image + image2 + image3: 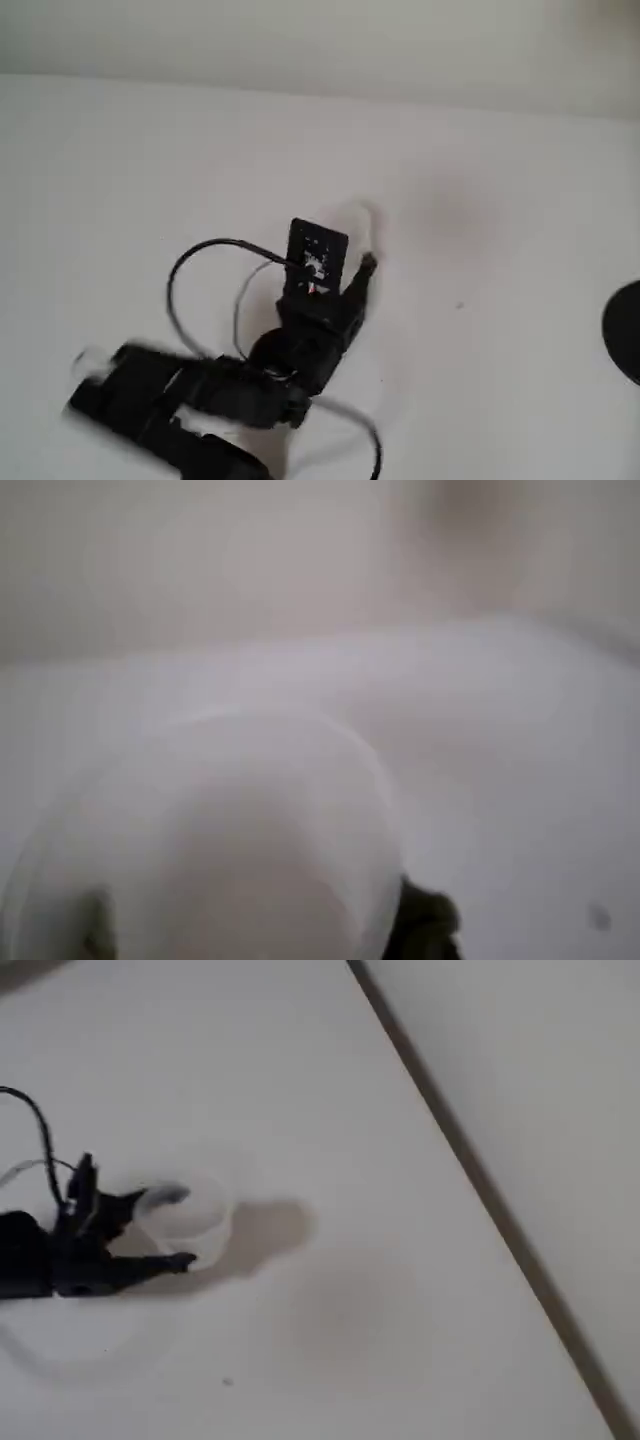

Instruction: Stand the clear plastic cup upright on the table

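Plainly blurred: gripper (165, 1228) fingers clamped around clear plastic cup (195, 1218) above white table (350, 1340); red-white label (317, 289) on arm unreadable.

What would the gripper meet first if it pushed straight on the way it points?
The clear plastic cup already sits between the gripper fingers, so that comes first. Beyond it, the white table looks free up to the wall, though depth is unclear.

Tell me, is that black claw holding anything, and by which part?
The gripper has its fingers either side of the clear plastic cup, around its wall; a firm clamp cannot be told.
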